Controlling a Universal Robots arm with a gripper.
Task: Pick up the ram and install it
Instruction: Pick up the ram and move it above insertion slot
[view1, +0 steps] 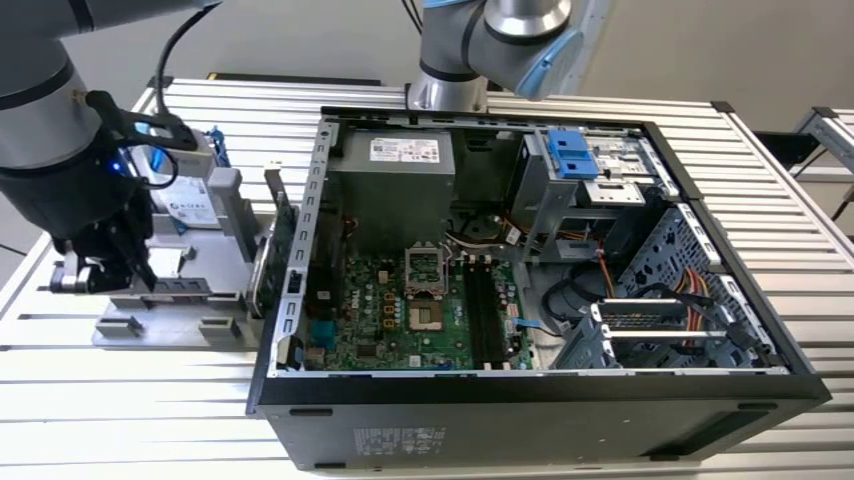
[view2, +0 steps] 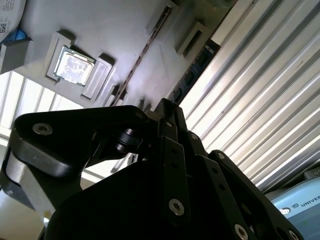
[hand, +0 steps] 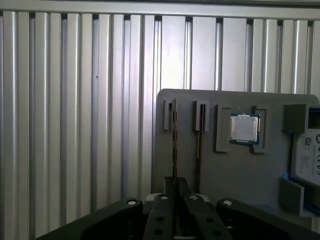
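The ram (hand: 174, 145) is a thin dark stick held on edge in my gripper above the empty outermost slot of a grey parts holder (hand: 225, 170). In the second wrist view the ram (view2: 194, 72) shows dark blue, right beside the ribbed table. My gripper (hand: 174, 187) is down over the stick's near end, its fingers drawn together on both sides of it. In the exterior view my gripper (view1: 100, 275) sits low over the holder (view1: 160, 320), at that view's left. The open computer case (view1: 534, 250) lies to the right, with its dark memory slots (view1: 487, 310) on the motherboard.
A second thin stick (hand: 199, 135) stands in the neighbouring slot. A square processor (hand: 244, 128) and a hard drive (hand: 307, 155) also sit on the holder. A green expansion card (view1: 283, 240) stands between holder and case. Another arm's base (view1: 494, 40) rises behind the case.
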